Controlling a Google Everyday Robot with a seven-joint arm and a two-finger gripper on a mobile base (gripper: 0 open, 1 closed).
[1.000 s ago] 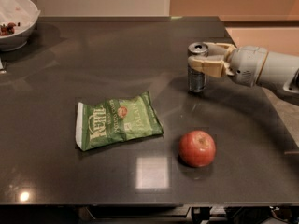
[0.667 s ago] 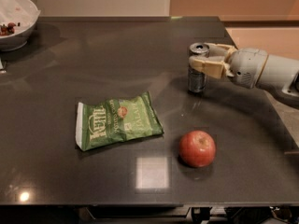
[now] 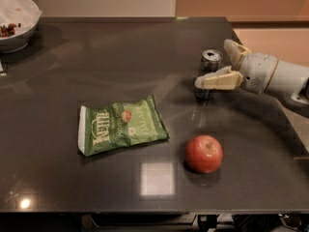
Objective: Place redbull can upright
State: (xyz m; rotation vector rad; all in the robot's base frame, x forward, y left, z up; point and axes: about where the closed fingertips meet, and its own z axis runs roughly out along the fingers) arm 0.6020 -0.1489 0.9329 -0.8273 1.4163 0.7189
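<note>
Arm pose: my forearm enters from the right edge and lies roughly level above the dark table [image 3: 72, 187], wrist pointing left. My gripper [image 3: 213, 64] sits at the right rear part of the table, straddling the redbull can [image 3: 211, 57].

Finger state: my fingers [image 3: 219, 79] are spread apart. The near finger runs across the front of the can's body, close to it or touching it; I cannot tell which. The far finger angles up behind and to the right of the can's top, with a visible gap. The can is not clamped.

Task item: the redbull can leans to the right on the table, silver pull-tab end facing up, base on the surface between my fingers.

Other items: a red apple [image 3: 204, 153] rests in front of the can, well apart from it. A green chip bag [image 3: 120, 125] lies flat to the apple's left. A white bowl [image 3: 21, 30] sits at the far left corner.

Change from 0.7 s ago: both fingers were drawn in close against the can; they now stand wider. The apple and bag occupy the same places; the can has tipped to the right.
</note>
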